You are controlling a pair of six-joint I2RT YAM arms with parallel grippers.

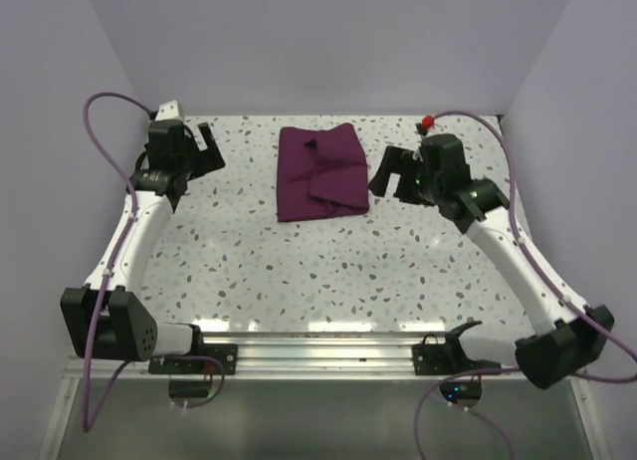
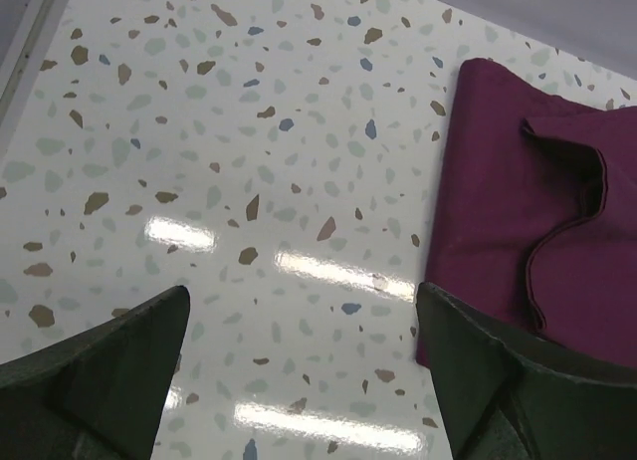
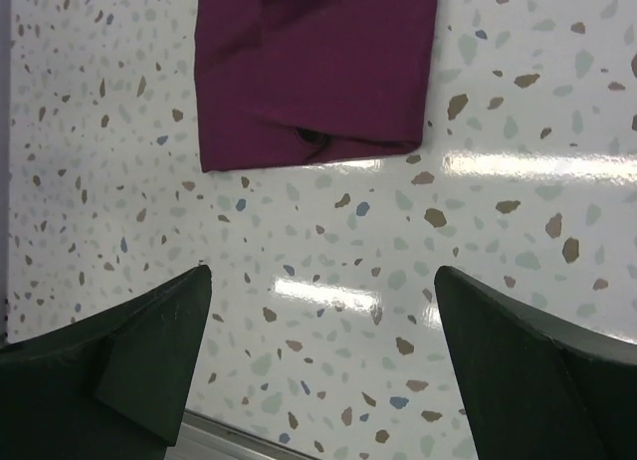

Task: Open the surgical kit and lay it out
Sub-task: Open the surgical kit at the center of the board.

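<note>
One speckled table (image 1: 299,271), with the surgical kit (image 1: 320,171) at its far middle: a folded maroon cloth bundle, closed, lying flat between both arms. No tray or instruments on show.

Left gripper (image 1: 204,146) and right gripper (image 1: 390,173) flanking the bundle, each spread wide, clamped on nothing, clear of the cloth.

Likely step: the first unfolding.
- Choose the uppermost flap (image 1: 336,176), not the layers beneath.
- Pinch only its free edge, lift low, and carry it outward from the bundle.
- Pin the opposite side lightly with the other arm to keep the wrap from sliding.
- Avoid a deep bite, for fear of catching anything wrapped inside.

Seen only from the left wrist: the wavy hemmed edge (image 2: 572,231) of that flap, a shadow line beneath it. Seen only from the right wrist: a small dark gap (image 3: 311,136) in the fold along the side nearest that gripper.
</note>
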